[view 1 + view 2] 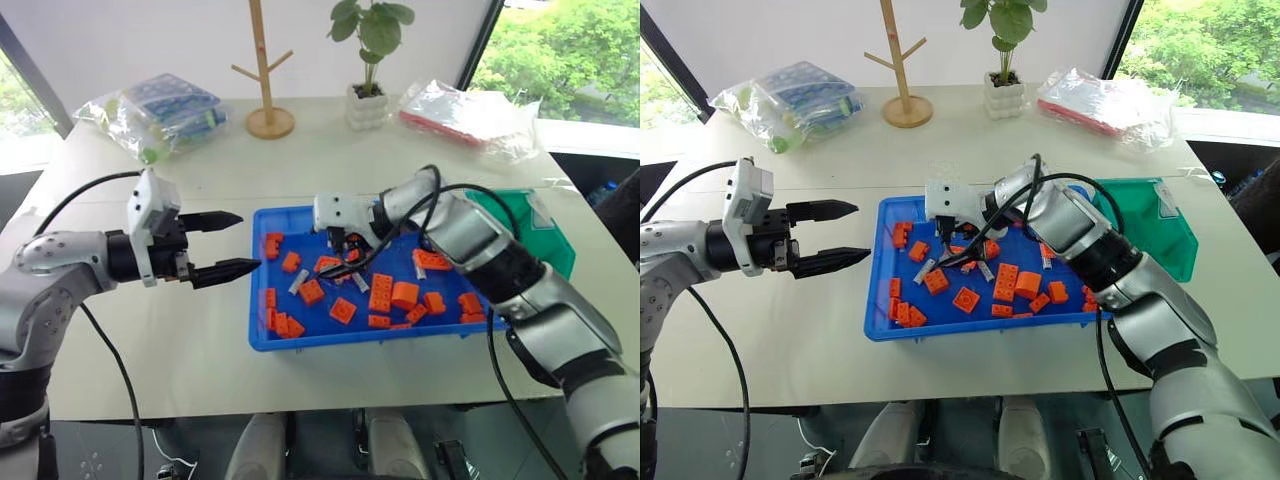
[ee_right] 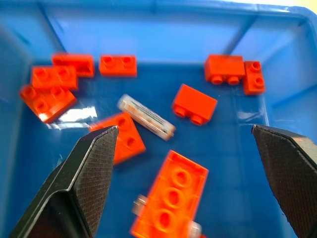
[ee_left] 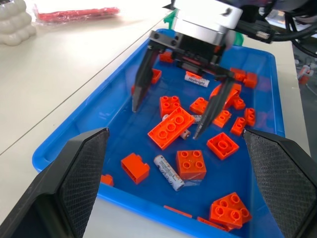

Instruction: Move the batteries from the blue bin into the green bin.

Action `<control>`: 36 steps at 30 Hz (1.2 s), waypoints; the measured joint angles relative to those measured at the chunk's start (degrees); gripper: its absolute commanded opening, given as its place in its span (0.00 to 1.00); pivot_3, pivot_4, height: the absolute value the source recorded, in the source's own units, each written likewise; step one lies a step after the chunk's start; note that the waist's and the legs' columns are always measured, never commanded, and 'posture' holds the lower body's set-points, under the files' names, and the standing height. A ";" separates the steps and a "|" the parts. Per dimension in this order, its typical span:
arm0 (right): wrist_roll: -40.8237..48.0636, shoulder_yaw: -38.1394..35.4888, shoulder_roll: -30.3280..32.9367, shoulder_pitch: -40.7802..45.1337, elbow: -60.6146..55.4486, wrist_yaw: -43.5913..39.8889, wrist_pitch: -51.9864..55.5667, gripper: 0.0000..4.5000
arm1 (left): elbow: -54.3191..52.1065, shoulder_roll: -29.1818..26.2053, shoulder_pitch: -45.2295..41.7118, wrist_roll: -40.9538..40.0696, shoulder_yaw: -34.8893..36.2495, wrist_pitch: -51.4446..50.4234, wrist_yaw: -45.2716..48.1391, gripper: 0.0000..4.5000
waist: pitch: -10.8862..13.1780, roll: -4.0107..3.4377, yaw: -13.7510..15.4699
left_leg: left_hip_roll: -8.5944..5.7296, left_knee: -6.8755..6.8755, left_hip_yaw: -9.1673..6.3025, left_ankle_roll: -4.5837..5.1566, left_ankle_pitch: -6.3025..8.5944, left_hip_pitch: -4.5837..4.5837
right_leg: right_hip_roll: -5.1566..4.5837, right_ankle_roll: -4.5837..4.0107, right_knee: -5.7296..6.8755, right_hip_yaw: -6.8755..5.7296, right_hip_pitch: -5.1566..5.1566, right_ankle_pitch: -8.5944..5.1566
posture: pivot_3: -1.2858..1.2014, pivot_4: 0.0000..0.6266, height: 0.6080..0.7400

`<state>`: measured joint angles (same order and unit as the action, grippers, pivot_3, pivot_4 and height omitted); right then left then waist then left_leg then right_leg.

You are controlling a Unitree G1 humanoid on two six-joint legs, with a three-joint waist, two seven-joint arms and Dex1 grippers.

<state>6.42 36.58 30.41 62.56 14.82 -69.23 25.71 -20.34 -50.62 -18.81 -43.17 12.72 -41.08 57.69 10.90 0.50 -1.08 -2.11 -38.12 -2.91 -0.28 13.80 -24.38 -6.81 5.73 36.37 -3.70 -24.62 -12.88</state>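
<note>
Several batteries [image 3: 168, 172] lie loose among orange bricks [image 3: 170, 127] inside the blue bin [image 1: 262, 335], nearest the robot on the surface [image 1: 180, 340]. Inside it, the right end effector [image 3: 172, 118] hangs spread wide and empty over a brick that half covers one battery, so closing there could pinch the brick instead. At nine o'clock the left end effector [image 1: 228, 245] waits open. At three o'clock, farther back, sits the green bin [image 1: 1180, 250].

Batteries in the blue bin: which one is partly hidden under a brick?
The battery lying crosswise under the long orange brick, with just its ends poking out either side. Another battery lies fully exposed on the bin floor.
</note>
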 measured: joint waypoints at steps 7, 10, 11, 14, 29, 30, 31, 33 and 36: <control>-6.31 -0.08 -7.23 2.50 16.23 -5.28 -23.90 0.98 | -2.07 -0.26 2.89 -1.42 3.10 -0.27 -1.56 1.00 | 0.00 -0.01 -0.11 | 0.01 0.07 -0.01 -0.12 -0.07 0.00 | 0.01 -0.01 0.04 0.02 -0.06 0.00 | 0.52 0.24 0.64; -8.56 -0.65 -9.72 2.58 22.10 -3.93 -31.07 0.98 | -3.74 -0.97 5.30 -2.64 5.29 -1.13 -1.85 1.00 | 0.01 -0.01 -0.05 | 0.03 0.08 -0.03 -0.20 -0.11 -0.01 | 0.00 -0.01 0.07 0.05 -0.08 0.00 | 0.52 0.24 0.64; -8.94 -1.00 -10.20 2.57 23.32 -3.76 -33.05 0.98 | -4.30 -1.15 6.19 -3.03 6.15 -1.36 -1.92 1.00 | 0.01 -0.02 0.01 | 0.04 0.08 -0.03 -0.22 -0.11 -0.01 | 0.00 -0.01 0.07 0.05 -0.09 0.00 | 0.52 0.24 0.64; -9.80 -2.06 -11.44 2.32 25.17 -3.50 -37.65 0.98 | -5.83 -2.36 8.43 -4.32 7.16 -2.37 -1.40 1.00 | 0.01 -0.02 -0.01 | 0.04 0.08 -0.04 -0.22 -0.11 0.00 | 0.00 -0.02 0.07 0.07 -0.08 0.00 | 0.52 0.24 0.64; -14.11 -4.12 -12.35 0.29 28.92 -2.81 -51.19 0.98 | -5.23 -3.45 5.69 -5.32 7.20 -2.41 -1.42 1.00 | 0.01 -0.01 0.08 | 0.00 0.07 -0.03 -0.31 -0.16 0.07 | 0.00 -0.03 0.36 0.13 -0.14 -0.01 | 0.52 0.24 0.64; -14.17 -4.38 -12.07 0.23 28.92 -3.05 -51.22 0.98 | -5.17 -3.45 5.62 -5.32 7.19 -2.40 -1.48 1.00 | 0.01 -0.01 0.08 | 0.00 0.07 -0.02 -0.31 -0.16 0.08 | 0.00 -0.03 0.37 0.15 -0.14 -0.01 | 0.52 0.24 0.64; -14.21 -4.63 -11.84 0.21 29.00 -3.26 -51.18 0.98 | -5.07 -3.45 5.61 -5.32 7.14 -2.40 -1.52 1.00 | 0.01 -0.01 0.05 | 0.00 0.07 -0.01 -0.31 -0.16 0.10 | 0.00 -0.04 0.38 0.16 -0.14 -0.01 | 0.52 0.24 0.64; -14.30 -5.15 -11.68 0.21 29.28 -3.96 -50.84 0.98 | -5.00 -3.42 5.52 -5.31 6.98 -2.38 -1.56 1.00 | 0.01 -0.01 -0.01 | 0.01 0.07 -0.01 -0.31 -0.16 0.13 | 0.00 -0.05 0.46 0.18 -0.15 -0.02 | 0.52 0.24 0.64; -14.25 -5.64 -11.45 0.43 29.24 -6.40 -49.34 0.98 | -4.56 -3.30 4.76 -5.29 6.43 -2.33 -1.66 1.00 | 0.01 -0.01 0.06 | 0.01 0.07 -0.01 -0.31 -0.16 0.19 | 0.00 -0.07 0.58 0.19 -0.14 -0.04 | 0.52 0.24 0.64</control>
<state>-7.83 30.94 18.96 62.99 44.06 -75.63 -23.63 -24.90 -53.92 -14.05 -48.47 19.15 -43.41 56.04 10.91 0.49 -1.02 -2.10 -38.04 -2.92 -0.59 13.64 -24.19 -6.81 5.66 36.95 -3.51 -24.76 -12.92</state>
